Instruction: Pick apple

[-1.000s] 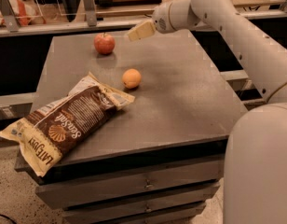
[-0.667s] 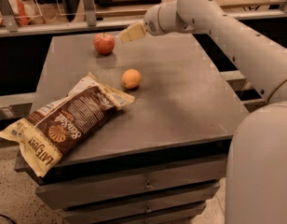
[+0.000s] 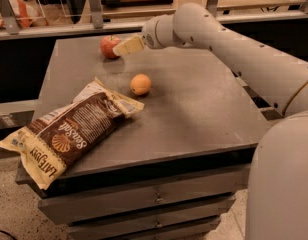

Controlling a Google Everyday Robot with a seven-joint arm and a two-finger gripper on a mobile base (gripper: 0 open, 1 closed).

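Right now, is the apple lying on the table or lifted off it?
On the table: the apple rests near its far edge, the gripper right beside it.

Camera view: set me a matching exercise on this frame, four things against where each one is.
Things:
1 apple
2 orange fruit
3 snack bag
4 gripper

Places:
A overhanging the table's near corner
B at the arm's end, close beside the apple
C resting on the tabletop by its far edge
D resting mid-table

Pairs: 1-C, 2-D, 3-A, 4-B.
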